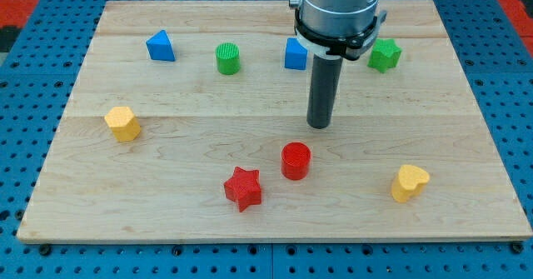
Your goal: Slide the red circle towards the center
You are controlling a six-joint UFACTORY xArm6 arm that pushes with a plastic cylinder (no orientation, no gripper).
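- No fingers on this rig, so nothing spread or pinching; only my tip (pixel 320 126), resting on the desk (pixel 466 221) near its middle.
- Red circle (pixel 296 161) sits just below my tip toward the view's bottom, slightly left, apart from it. Red star (pixel 243 188) lies near it, lower left.
- Step in hand, as I judge: approach, no contact yet.
- Next move calls for circling round to the circle's lower side, then pushing up toward the centre without nudging the star.

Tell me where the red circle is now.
The red circle lies below the board's middle, just right of the red star, with my tip above it and slightly right, apart.
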